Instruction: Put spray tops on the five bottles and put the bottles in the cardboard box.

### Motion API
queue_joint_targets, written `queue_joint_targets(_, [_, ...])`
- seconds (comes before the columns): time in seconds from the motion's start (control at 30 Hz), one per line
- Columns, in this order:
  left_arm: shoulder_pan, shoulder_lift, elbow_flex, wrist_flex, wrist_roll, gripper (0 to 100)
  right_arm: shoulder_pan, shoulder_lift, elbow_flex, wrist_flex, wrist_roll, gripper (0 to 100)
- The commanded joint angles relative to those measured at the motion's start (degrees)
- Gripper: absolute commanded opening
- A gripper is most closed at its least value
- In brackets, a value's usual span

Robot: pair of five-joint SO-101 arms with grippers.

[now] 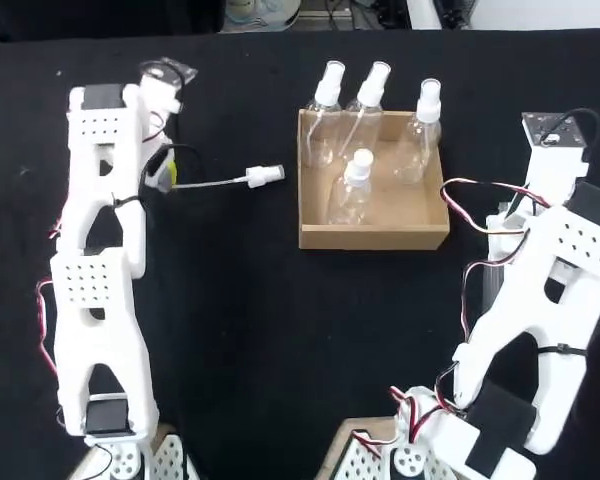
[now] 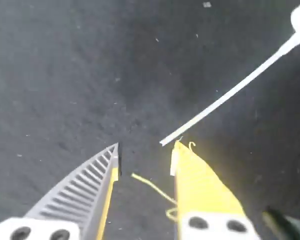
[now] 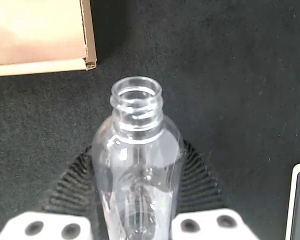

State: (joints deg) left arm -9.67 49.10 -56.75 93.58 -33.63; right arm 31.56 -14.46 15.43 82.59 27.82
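Bottle (image 3: 137, 125) 5 of 5 stands uncapped on the near right of the table (image 1: 240, 330), its open neck up, clamped at the body between the jaws of the right gripper (image 3: 138, 155). Left of centre and a little farther off, the spray top (image 1: 263, 177) lies flat on the cloth, its dip tube (image 2: 230, 95) pointing at the left gripper (image 2: 146, 147). That gripper's jaws are parted and hold nothing, and the tube's tip lies just beside the yellow finger. Farther back at centre, the box (image 1: 372, 238) holds 4 capped bottles (image 1: 365, 120), 3 along the far wall and 1 nearer the middle.

The step in hand appears to be capping the fifth bottle, with 4 of 5 done and boxed. The next move likely calls for the left gripper to close on the top rather than the thin tube, lift it, and feed the tube down the open neck while the right gripper keeps the bottle steady. A slanted tube could miss the narrow mouth.
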Motion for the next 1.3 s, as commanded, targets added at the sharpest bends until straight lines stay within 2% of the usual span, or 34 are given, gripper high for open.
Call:
queue_joint_targets(0.0, [0.4, -0.6, -4.6, -0.1, 9.0, 17, -0.9, -3.2, -0.5, -0.7, -0.5, 1.1])
queue_joint_targets(0.17, [2.2, -0.6, -2.9, 2.2, 30.9, 17, -0.9, -3.2, -0.5, -0.8, -0.5, 1.1])
queue_joint_targets(0.27, [2.6, -0.7, -5.2, 2.2, 38.2, 19, -0.9, -3.1, -0.4, -0.8, -0.5, 1.1])
queue_joint_targets(0.4, [3.5, -0.5, -6.9, 2.5, 44.9, 30, -0.9, -2.9, -0.4, -0.8, -0.5, 1.1])
queue_joint_targets(0.5, [4.3, -0.5, -3.7, 2.5, 49.4, 30, -0.9, -2.9, -0.4, -0.8, -0.5, 1.1])
queue_joint_targets(0.67, [3.7, -0.5, 2.1, 2.0, 70.2, 27, -0.9, -2.8, -0.4, -0.9, -0.5, 1.1])
queue_joint_targets(0.73, [3.1, -0.5, 3.3, 0.5, 76.5, 27, -1.0, -2.8, -0.4, -0.9, -0.5, 1.1])
queue_joint_targets(1.0, [4.6, 0.5, 5.1, -2.3, 78.4, 27, -1.0, -2.8, -0.3, -0.9, -0.5, 1.1])
queue_joint_targets(1.27, [6.8, 7.6, -0.3, -2.5, 78.5, 26, -1.0, -2.8, -0.1, -0.9, -0.5, 1.1])
